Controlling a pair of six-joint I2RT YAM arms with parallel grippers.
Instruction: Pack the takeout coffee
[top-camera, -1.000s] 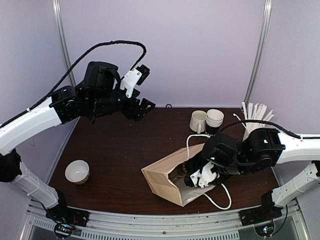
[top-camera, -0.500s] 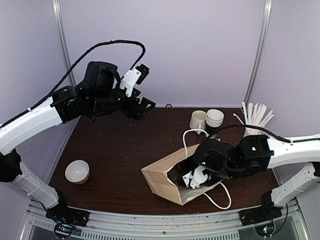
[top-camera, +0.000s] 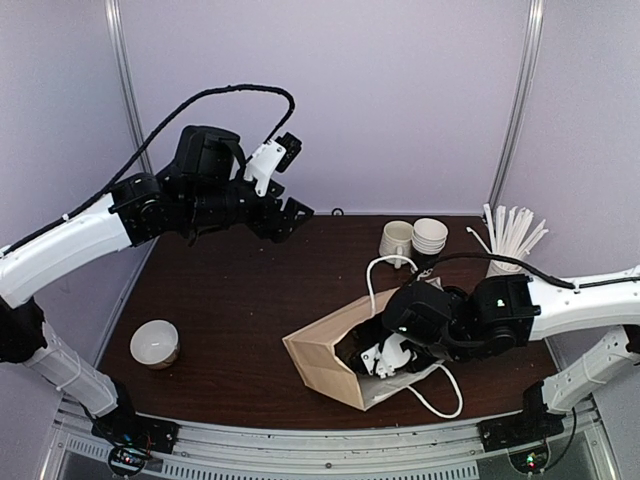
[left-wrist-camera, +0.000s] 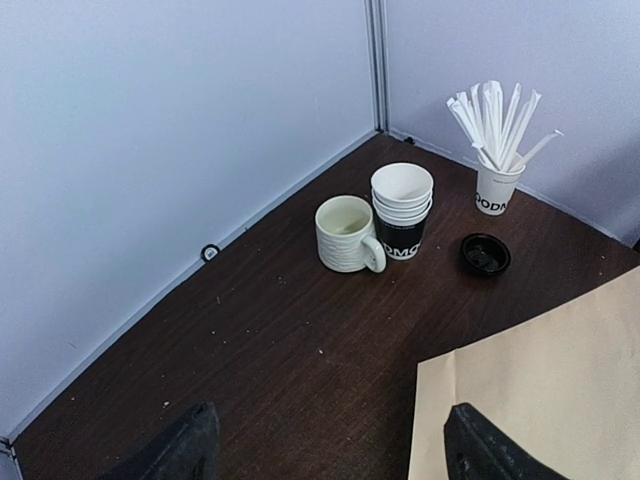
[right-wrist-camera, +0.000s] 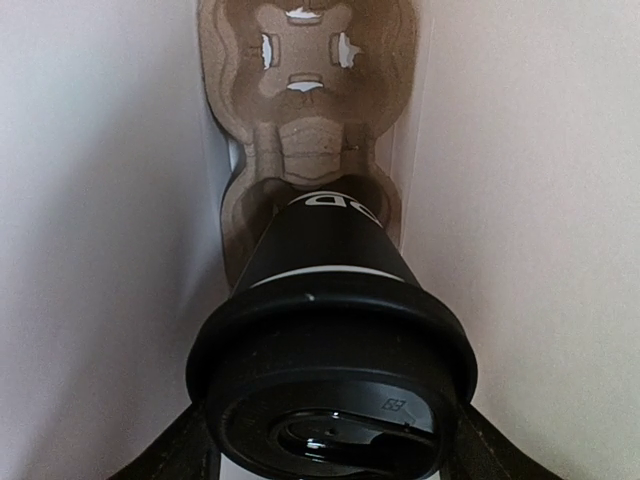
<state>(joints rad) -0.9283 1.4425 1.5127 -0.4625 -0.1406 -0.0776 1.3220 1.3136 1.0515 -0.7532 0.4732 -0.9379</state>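
Observation:
The takeout coffee (right-wrist-camera: 330, 340), a cup with a black lid, lies lengthwise inside the brown paper bag (top-camera: 320, 360). My right gripper (right-wrist-camera: 330, 455) is shut on it just below the lid, with a finger on each side. The cup's base sits at the near pocket of a pulp cup carrier (right-wrist-camera: 305, 110) deep in the bag. In the top view the right gripper (top-camera: 378, 358) is inside the bag's mouth and the cup is hidden. My left gripper (top-camera: 298, 182) is open and empty, high above the table's back left; in its wrist view it (left-wrist-camera: 335, 460) looks down on the table.
At the back right stand a white ceramic mug (left-wrist-camera: 345, 233), a stack of paper cups (left-wrist-camera: 402, 205), a cup of white sticks (left-wrist-camera: 497, 185) and a loose black lid (left-wrist-camera: 485, 253). A small white bowl (top-camera: 155, 343) sits front left. The bag's white cord handles (top-camera: 440, 400) trail out.
My right gripper has moved left, deeper into the bag's mouth, with the cup in it. The left arm has barely shifted.

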